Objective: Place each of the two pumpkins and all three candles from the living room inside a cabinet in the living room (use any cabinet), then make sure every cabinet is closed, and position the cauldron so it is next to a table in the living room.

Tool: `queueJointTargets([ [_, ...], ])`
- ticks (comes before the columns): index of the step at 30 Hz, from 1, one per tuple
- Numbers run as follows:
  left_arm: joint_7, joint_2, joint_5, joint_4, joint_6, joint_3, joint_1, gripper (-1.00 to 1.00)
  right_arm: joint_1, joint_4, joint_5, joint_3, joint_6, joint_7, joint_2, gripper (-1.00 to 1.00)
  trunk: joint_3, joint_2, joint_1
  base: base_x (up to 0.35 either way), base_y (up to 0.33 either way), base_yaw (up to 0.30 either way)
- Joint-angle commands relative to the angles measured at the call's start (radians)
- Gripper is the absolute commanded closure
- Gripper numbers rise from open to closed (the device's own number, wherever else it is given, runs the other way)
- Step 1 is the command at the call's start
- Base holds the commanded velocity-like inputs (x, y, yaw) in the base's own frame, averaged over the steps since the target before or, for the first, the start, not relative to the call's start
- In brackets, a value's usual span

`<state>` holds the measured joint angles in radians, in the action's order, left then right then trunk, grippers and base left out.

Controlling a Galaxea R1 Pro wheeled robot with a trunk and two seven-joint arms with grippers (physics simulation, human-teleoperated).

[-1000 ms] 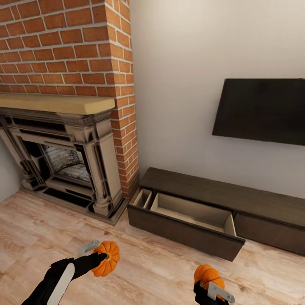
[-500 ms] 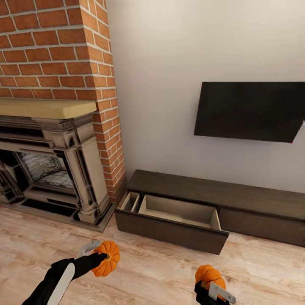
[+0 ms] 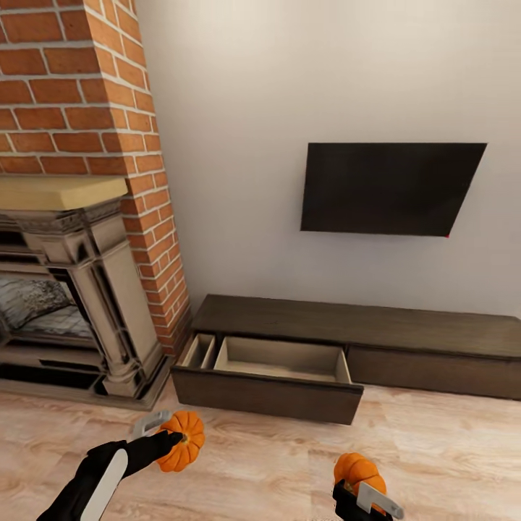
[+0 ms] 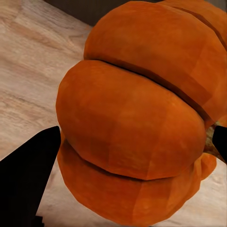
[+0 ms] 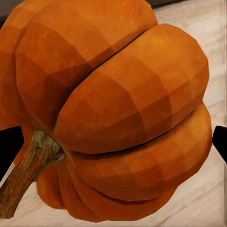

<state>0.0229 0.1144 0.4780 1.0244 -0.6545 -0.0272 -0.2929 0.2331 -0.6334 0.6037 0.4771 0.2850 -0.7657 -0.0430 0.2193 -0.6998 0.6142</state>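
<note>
Two pumpkins, one per claw — left gripper [image 3: 161, 433] pinching pumpkin [image 3: 184, 440], lower left; right gripper [image 3: 362, 490] pinching second pumpkin [image 3: 356, 470], lower right. Open cabinet [image 3: 268, 394] drawer lies ahead, centre frame — left claw nearer.

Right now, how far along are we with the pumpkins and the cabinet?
Done: the cabinet has a drawer pulled open, with nothing visible inside. In hand: the left hand grips one pumpkin, the right hand the other pumpkin. Left: stow both, then candles, closing, cauldron.
</note>
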Motion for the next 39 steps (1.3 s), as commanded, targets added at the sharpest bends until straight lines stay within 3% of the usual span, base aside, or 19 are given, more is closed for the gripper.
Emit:
queueJointTargets([
  [1, 0.0, 0.0, 0.004, 0.0, 0.0, 0.0, 0.0, 1.0, 0.0, 0.0, -0.001, 0.0, 0.0, 0.0, 0.0, 1.0, 0.0, 0.0, 0.0, 0.0, 0.0, -0.278],
  [5, 0.0, 0.001, 0.004, 0.001, 0.0, 0.0, 0.0, 1.0, 0.0, 0.0, -0.001, 0.0, 0.0, 0.0, 0.0, 1.0, 0.0, 0.0, 0.0, 0.0, 0.0, -0.279],
  [13, 0.001, 0.001, 0.004, 0.001, -0.004, -0.001, 0.0, 1.0, 0.0, 0.0, -0.009, 0.006, 0.002, 0.002, -0.001, 1.0, -0.025, 0.056, -0.031, 0.0, 0.0, -0.259],
  [23, 0.004, -0.002, 0.004, 0.0, -0.006, 0.0, 0.0, 1.0, 0.0, 0.001, -0.017, 0.012, 0.001, 0.003, 0.005, 1.0, -0.056, 0.126, -0.069, 0.0, 0.0, -0.027],
  [30, 0.004, 0.001, 0.004, 0.004, -0.023, 0.0, 0.0, 1.0, 0.0, -0.039, -0.02, 0.026, -0.034, -0.01, -0.01, 1.0, -0.077, 0.175, -0.096, 0.0, 0.0, 0.0],
  [32, 0.004, 0.002, 0.004, 0.027, -0.055, 0.0, 0.0, 1.0, 0.0, -0.12, -0.022, 0.061, -0.104, -0.016, -0.01, 1.0, -0.084, 0.189, -0.104, 0.0, 0.0, 0.0],
  [34, 0.004, 0.003, 0.004, 0.072, -0.115, 0.001, 0.0, 1.0, 0.0, -0.257, -0.021, 0.095, -0.248, -0.046, -0.005, 1.0, -0.09, 0.203, -0.111, 0.0, 0.0, 0.0],
  [39, 0.005, 0.01, 0.001, 0.226, -0.261, -0.008, -0.001, 1.0, 0.004, -0.575, -0.009, 0.089, -0.65, -0.198, -0.012, 1.0, -0.106, 0.238, -0.13, 0.0, 0.0, 0.0],
])
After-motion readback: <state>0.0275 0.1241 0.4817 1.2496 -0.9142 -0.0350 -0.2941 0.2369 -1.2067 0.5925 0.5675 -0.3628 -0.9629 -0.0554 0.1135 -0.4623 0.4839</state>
